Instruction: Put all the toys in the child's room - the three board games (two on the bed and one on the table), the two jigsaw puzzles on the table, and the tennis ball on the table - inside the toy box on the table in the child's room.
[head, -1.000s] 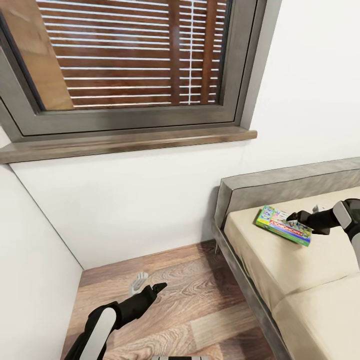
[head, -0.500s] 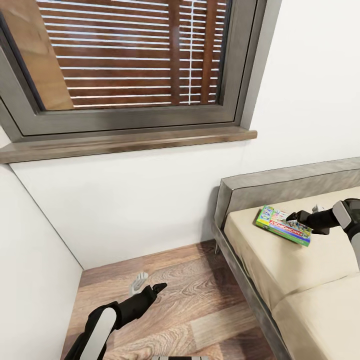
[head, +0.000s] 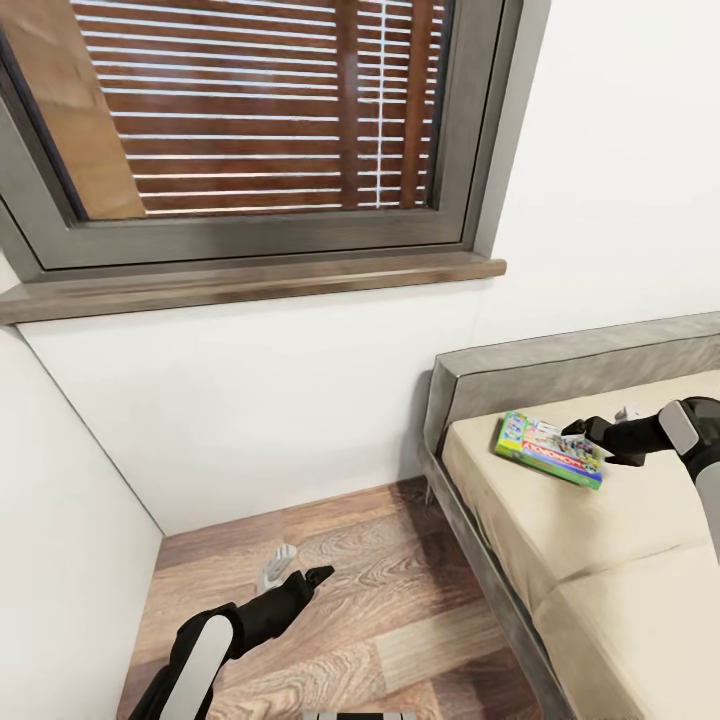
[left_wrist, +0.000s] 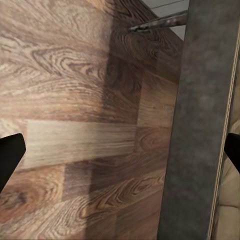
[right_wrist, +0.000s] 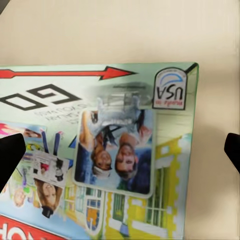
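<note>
Beige mattress (head: 600, 540) on the grey-framed bed (head: 560, 375), pushed against the wall to the right of a window (head: 250, 120) with wood slats and a brown sill (head: 250, 285). Monopoly box (head: 549, 450) lies flat on the mattress near the headboard end, green edge facing out, red band on top. Right gripper (head: 590, 440) is right at the box's far side, over its edge; fingers spread apart, nothing clamped. Can't tell from the head view whether a finger is touching the box. Right wrist view looks straight down on the box lid (right_wrist: 100, 160): red arrow, "GO" print, a USA badge, cartoon figures, red band at one corner, beige mattress (right_wrist: 125, 30) beyond the lid's edge. Both black fingertips (right_wrist: 10, 157) sit at opposite sides of that picture, wide apart, with the box's corner area between them. Left gripper (head: 290, 572) hangs low over the wood-plank floor (head: 380, 590), beside the bed, well apart from the box. Its two black fingers are splayed open, holding nothing. Left wrist view shows floor planks (left_wrist: 75, 125) and the bed's grey side rail (left_wrist: 200, 125), with a strip of mattress past it and the fingertips (left_wrist: 9, 155) far apart at the picture's sides. White walls (head: 300, 400) meet at the corner left of the bed.
</note>
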